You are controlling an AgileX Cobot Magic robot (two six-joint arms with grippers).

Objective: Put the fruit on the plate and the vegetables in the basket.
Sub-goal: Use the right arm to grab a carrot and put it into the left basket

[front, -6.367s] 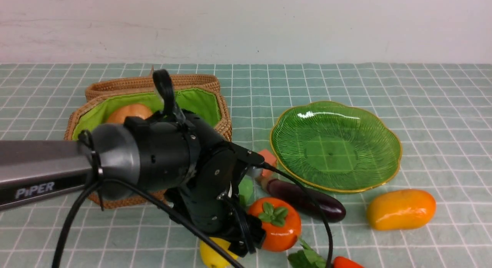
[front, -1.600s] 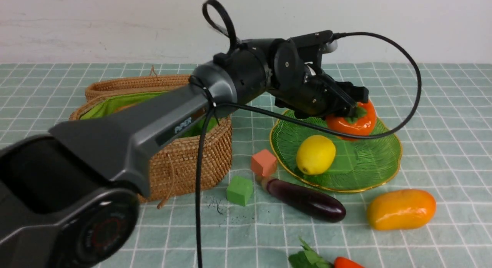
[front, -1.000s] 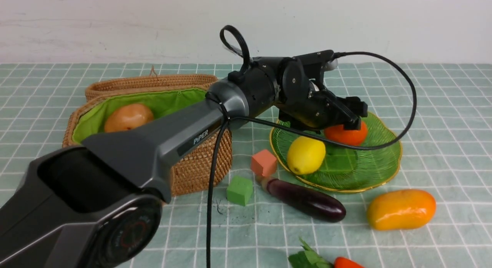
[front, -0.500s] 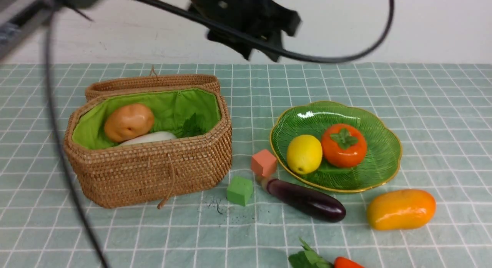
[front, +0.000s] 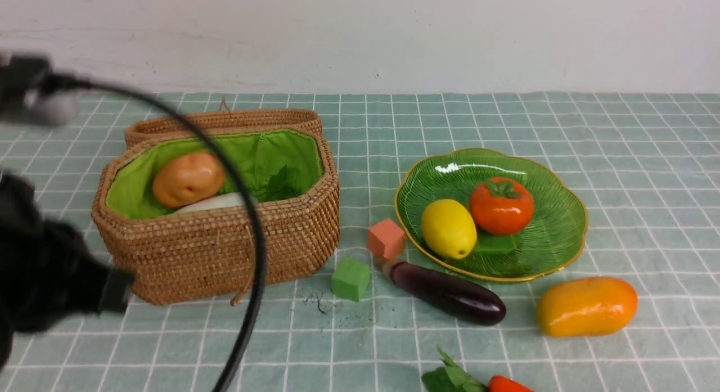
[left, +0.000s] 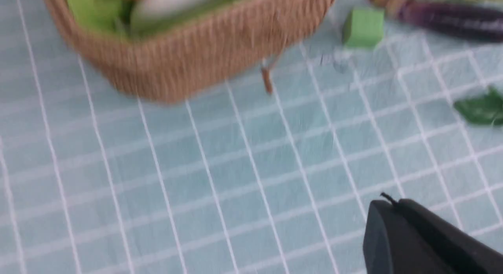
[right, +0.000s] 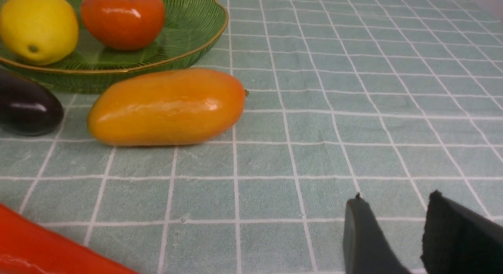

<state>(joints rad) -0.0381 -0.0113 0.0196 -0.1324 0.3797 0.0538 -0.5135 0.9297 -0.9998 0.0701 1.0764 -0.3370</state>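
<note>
The lemon (front: 448, 228) and the persimmon (front: 501, 205) lie on the green plate (front: 540, 243). The mango (front: 586, 306) lies on the cloth in front of the plate. The eggplant (front: 447, 292) lies left of it, and the red-orange piece with leaves (front: 506, 385) is at the front edge. The potato (front: 188, 178) and the white radish (front: 216, 202) are in the open basket (front: 225, 257). My left gripper (left: 393, 203) is shut and empty above bare cloth in front of the basket (left: 204, 57). My right gripper (right: 395, 197) is open and empty, low over the cloth, apart from the mango (right: 167, 107).
A salmon-pink cube (front: 386, 238) and a green cube (front: 350, 278) sit between the basket and the plate. The basket's lid (front: 219, 121) stands behind it. My left arm (front: 50, 279) and its cable are a blur at the left edge.
My left gripper let go of the persimmon on the plate beside the lemon, rose, and swung back left to the near side of the basket. The lemon had already moved from the cloth onto the plate.
</note>
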